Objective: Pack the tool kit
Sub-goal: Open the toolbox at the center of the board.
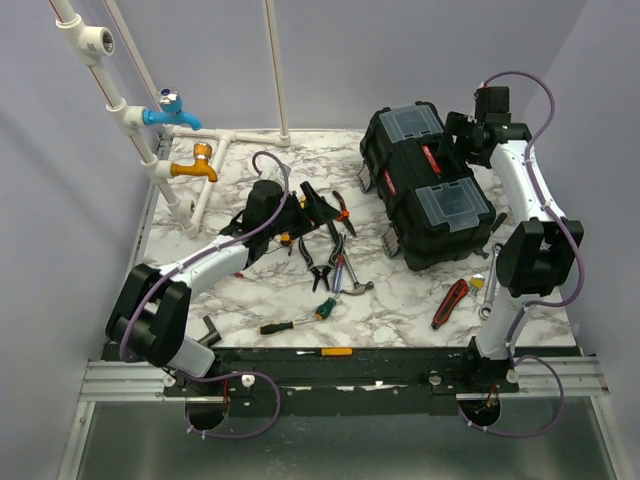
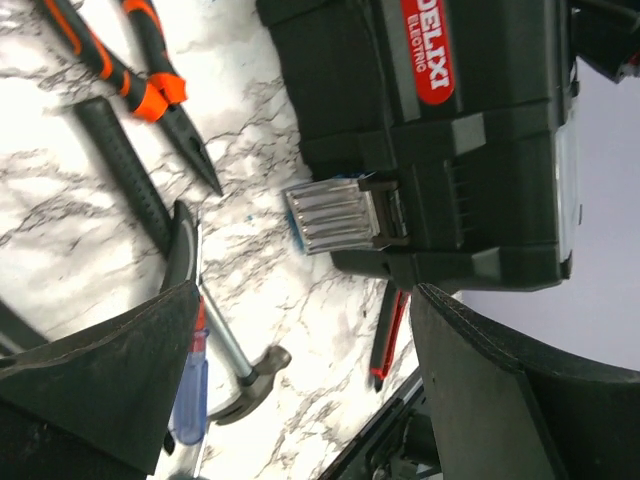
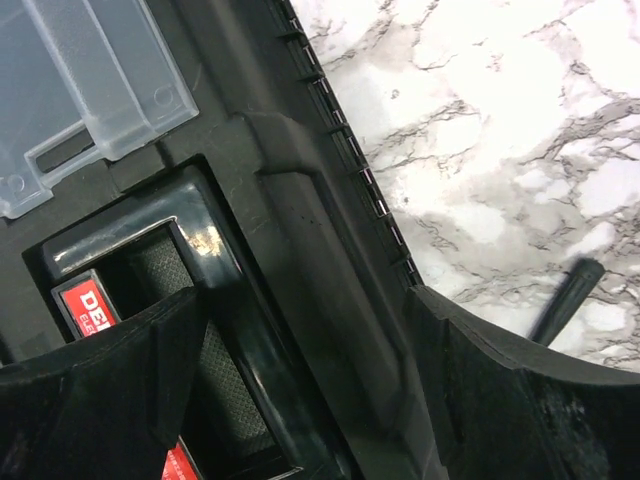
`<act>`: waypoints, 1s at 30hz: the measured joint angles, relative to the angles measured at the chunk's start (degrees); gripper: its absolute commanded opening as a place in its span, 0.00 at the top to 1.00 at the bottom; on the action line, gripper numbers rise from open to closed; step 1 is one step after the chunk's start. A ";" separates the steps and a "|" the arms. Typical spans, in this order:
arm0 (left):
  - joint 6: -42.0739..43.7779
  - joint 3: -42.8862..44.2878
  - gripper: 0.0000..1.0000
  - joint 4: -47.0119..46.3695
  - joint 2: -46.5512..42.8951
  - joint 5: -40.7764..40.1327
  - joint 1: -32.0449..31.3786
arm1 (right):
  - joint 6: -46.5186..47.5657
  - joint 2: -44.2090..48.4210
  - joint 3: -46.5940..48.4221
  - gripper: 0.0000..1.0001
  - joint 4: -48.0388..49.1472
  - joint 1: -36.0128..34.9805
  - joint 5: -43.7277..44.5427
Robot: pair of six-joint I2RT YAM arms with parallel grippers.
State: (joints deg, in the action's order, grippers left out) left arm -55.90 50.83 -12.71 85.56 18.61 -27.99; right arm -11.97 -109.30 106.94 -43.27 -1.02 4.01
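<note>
Tools for the kit lie loose on the white marble-patterned table (image 1: 400, 312) in the top view: black-handled pliers (image 1: 320, 258), a steel-headed hammer (image 1: 352, 286) and a red-and-black cutter (image 1: 450, 302). All are apart from the large black plastic toolbox (image 1: 425, 185), which sits shut at upper right, so packing looks barely begun. The left gripper (image 1: 312, 205) hovers at frame centre over the pile and the right gripper (image 1: 458, 132) hangs above the box's middle, by its handle, probably 1 to fetch and 1 to tend the lid. In the left wrist view the 2 fingers stand wide and empty, facing the ribbed grey latch (image 2: 340, 215) on the box wall at centre right, with orange-and-black pliers (image 2: 150, 80) at upper left; whether the latch is fastened I cannot tell. In the right wrist view the jaws are equally wide, gripping nothing, straddling the box's black ridge beside the red-labelled handle (image 3: 85, 300) at lower left. The clear plastic compartment lid (image 3: 90, 90) shows at upper left, which suits reaching for the lid.
</note>
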 measured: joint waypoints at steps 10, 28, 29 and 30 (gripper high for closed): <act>1.60 -10.14 0.12 0.39 -11.06 -1.44 0.00 | -0.09 3.63 -8.13 0.56 8.46 0.66 -6.25; 4.04 -9.31 0.13 0.70 -12.48 -2.12 3.54 | -13.40 8.48 -20.37 0.94 25.40 2.67 -18.75; 4.09 -8.83 0.13 0.79 -12.20 -2.05 3.56 | -14.64 8.48 -20.68 0.95 25.92 2.60 -19.54; 4.20 -7.87 0.13 0.96 -11.56 -1.64 3.54 | -15.67 8.48 -20.87 0.95 26.29 2.58 -20.20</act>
State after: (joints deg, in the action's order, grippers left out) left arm -51.70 42.96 -11.75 74.00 16.97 -24.45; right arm -27.64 -100.82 86.06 -16.97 1.56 -16.19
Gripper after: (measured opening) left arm 0.877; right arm 0.590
